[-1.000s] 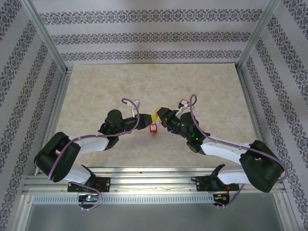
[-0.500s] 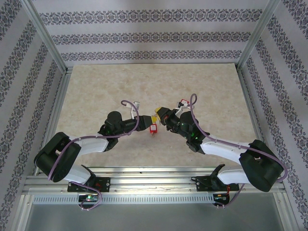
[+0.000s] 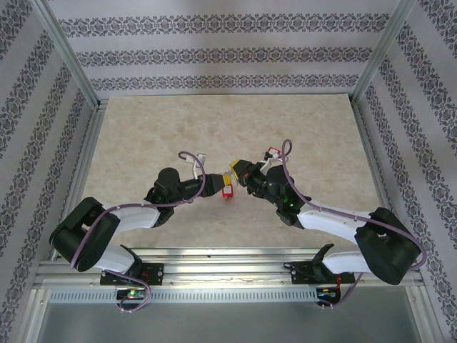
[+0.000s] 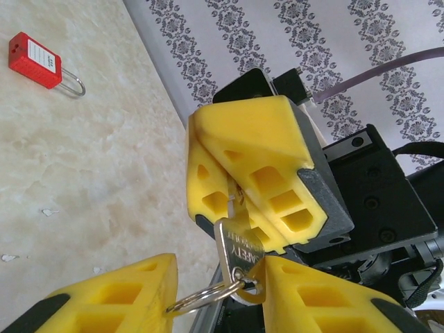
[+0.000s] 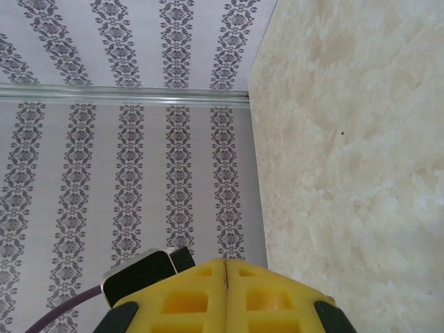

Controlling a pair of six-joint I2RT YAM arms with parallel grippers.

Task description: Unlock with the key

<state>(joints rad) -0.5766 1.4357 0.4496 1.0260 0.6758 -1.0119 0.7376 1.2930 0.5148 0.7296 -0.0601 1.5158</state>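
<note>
A silver key on a split ring hangs in the air, its blade pinched between the yellow fingers of my right gripper. My left gripper is open, with one finger on each side of the key's head. The head rests against its right finger and the ring reaches the left one. A red padlock with a steel shackle lies flat on the table. From above, the padlock sits just below the two grippers. My right gripper has its fingers pressed together.
The marbled tabletop is walled by patterned panels and aluminium posts on three sides. Both arms bend inward and meet near the table's middle. A metal rail runs along the near edge.
My left gripper has opened off the key and drawn back slightly toward the near left. My right gripper has closed fully on the key's blade. The padlock has not moved.
</note>
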